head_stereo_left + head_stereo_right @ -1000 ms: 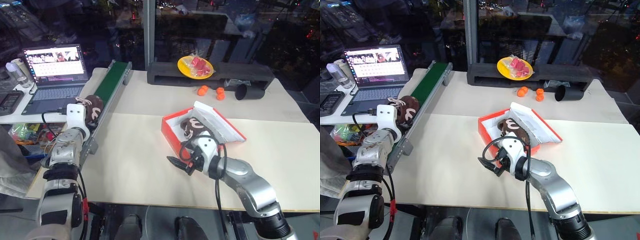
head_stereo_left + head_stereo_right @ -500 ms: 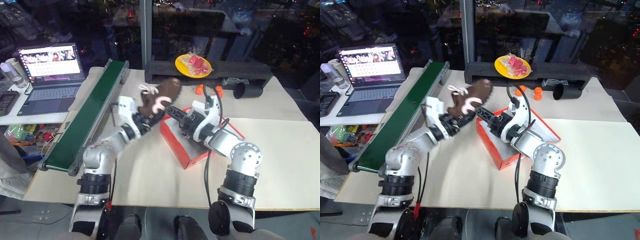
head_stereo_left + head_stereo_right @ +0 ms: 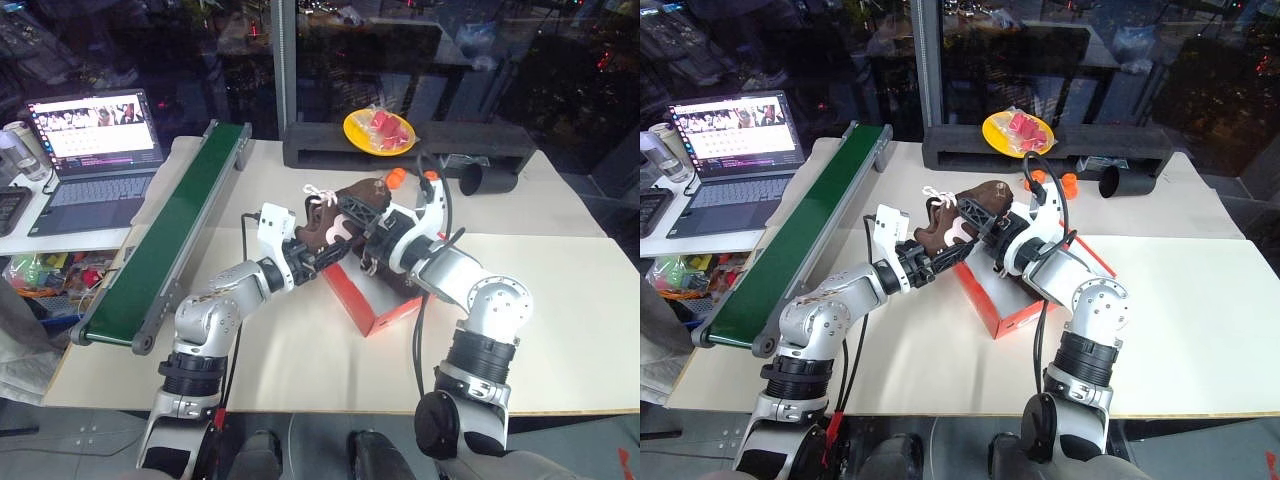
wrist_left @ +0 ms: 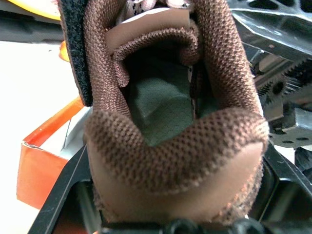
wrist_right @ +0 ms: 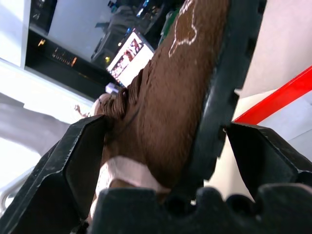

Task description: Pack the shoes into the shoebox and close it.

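Mostly hidden shoebox (image 3: 372, 305) behind arms, left gripper (image 3: 318, 252) clenched on shoe (image 3: 345, 207), right gripper (image 3: 988, 222) straddling it, grip unclear

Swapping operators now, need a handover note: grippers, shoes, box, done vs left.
Left gripper: shut on the heel of the brown shoe, held up above the shoebox.
Right gripper: jaws open around that shoe's toe end, not clearly clamped.
Shoebox: on the table, lid open.
Done: shoe brought over the box.
Left: put it in the box, check that both shoes are in (interior hidden by the arms), close the lid.
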`<action>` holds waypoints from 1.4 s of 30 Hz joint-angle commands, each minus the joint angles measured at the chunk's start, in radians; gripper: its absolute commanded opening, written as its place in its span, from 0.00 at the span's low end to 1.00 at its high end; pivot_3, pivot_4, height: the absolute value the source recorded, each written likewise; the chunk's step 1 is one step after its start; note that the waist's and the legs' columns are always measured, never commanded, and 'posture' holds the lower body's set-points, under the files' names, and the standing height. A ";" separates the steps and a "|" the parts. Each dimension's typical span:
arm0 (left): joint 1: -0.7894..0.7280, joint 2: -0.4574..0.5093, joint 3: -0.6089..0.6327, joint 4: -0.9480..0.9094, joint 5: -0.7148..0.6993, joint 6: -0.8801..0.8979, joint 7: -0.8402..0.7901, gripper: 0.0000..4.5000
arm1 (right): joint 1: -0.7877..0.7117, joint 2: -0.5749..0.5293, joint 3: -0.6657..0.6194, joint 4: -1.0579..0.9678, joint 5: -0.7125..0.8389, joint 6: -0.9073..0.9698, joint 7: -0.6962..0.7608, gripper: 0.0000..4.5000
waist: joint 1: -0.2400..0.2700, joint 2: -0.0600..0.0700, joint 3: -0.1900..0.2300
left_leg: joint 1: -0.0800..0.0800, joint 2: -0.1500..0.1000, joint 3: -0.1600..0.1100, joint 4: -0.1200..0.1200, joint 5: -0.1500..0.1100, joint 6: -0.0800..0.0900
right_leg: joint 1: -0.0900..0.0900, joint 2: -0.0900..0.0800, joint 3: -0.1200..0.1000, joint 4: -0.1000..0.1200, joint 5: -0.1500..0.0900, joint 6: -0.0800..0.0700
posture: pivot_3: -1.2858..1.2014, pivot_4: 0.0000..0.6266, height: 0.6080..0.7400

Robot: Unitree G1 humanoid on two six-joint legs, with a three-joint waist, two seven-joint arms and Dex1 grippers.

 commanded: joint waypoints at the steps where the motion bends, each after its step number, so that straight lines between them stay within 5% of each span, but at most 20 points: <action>1: -0.026 0.003 -0.015 -0.034 0.015 -0.042 -0.023 0.63 | 0.003 -0.001 0.011 -0.030 0.034 -0.030 -0.017 0.69 | 0.000 0.000 0.000 | 0.000 0.000 0.000 0.000 0.000 0.000 | 0.000 0.000 0.000 0.000 0.000 0.000 | 0.52 0.24 0.95; 4: -0.022 0.001 -0.018 -0.033 0.032 -0.056 -0.020 0.63 | 0.004 -0.005 0.020 -0.034 0.036 -0.036 -0.026 0.47 | 0.000 0.000 0.000 | 0.000 0.000 0.000 0.000 0.000 0.000 | 0.000 0.000 0.000 0.000 0.000 0.000 | 0.52 0.24 0.95; 6: -0.018 -0.001 -0.019 -0.033 0.036 -0.065 -0.023 0.85 | 0.004 -0.006 0.023 -0.036 0.038 -0.041 -0.033 0.33 | 0.000 0.000 0.000 | 0.000 0.000 0.000 0.000 0.000 0.000 | 0.000 0.000 0.000 0.000 0.000 0.000 | 0.52 0.24 0.95; 8: -0.012 0.003 -0.029 -0.041 0.043 -0.077 -0.038 0.99 | 0.005 -0.008 0.025 -0.035 0.041 -0.047 -0.034 0.32 | -0.001 0.000 0.000 | 0.000 0.000 0.000 0.000 0.000 0.000 | 0.000 0.000 0.000 0.000 0.000 0.000 | 0.52 0.24 0.95; 14: 0.028 0.073 -0.092 -0.035 0.120 -0.107 -0.081 0.99 | -0.051 -0.076 -0.006 -0.009 -0.079 -0.223 -0.067 0.32 | -0.001 0.001 0.000 | 0.000 0.000 0.000 0.000 0.000 0.000 | 0.000 0.000 0.000 0.000 0.000 0.000 | 0.52 0.24 0.95; 21: 0.114 0.173 -0.150 -0.020 0.193 -0.169 -0.163 0.99 | -0.138 -0.411 0.286 0.058 -0.288 -0.091 0.085 0.32 | -0.007 0.005 0.002 | -0.001 -0.001 0.001 -0.002 0.000 0.000 | -0.002 -0.001 0.001 -0.002 -0.001 0.000 | 0.52 0.24 0.95; 29: 0.137 0.162 -0.189 -0.007 0.236 -0.209 -0.186 0.99 | -0.210 -0.607 0.583 0.165 -0.375 0.041 0.376 0.32 | 0.000 0.005 0.002 | -0.001 0.000 0.001 -0.003 0.000 0.000 | -0.002 0.000 0.001 -0.001 -0.002 -0.002 | 0.52 0.24 0.95; 36: 0.150 0.139 -0.185 -0.020 0.236 -0.215 -0.185 0.99 | -0.246 -0.616 0.758 0.273 -0.476 0.014 0.549 0.32 | 0.002 0.005 0.002 | -0.001 0.000 0.001 -0.003 -0.001 0.001 | -0.002 0.000 0.001 -0.003 -0.002 -0.001 | 0.52 0.24 0.95; 42: 0.159 0.119 -0.184 -0.008 0.242 -0.223 -0.175 0.99 | -0.328 -0.539 0.984 0.570 -0.631 -0.115 0.772 0.32 | -0.004 0.005 0.002 | -0.001 0.000 0.001 -0.002 -0.001 0.001 | -0.002 0.000 0.001 -0.001 -0.002 -0.001 | 0.52 0.24 0.95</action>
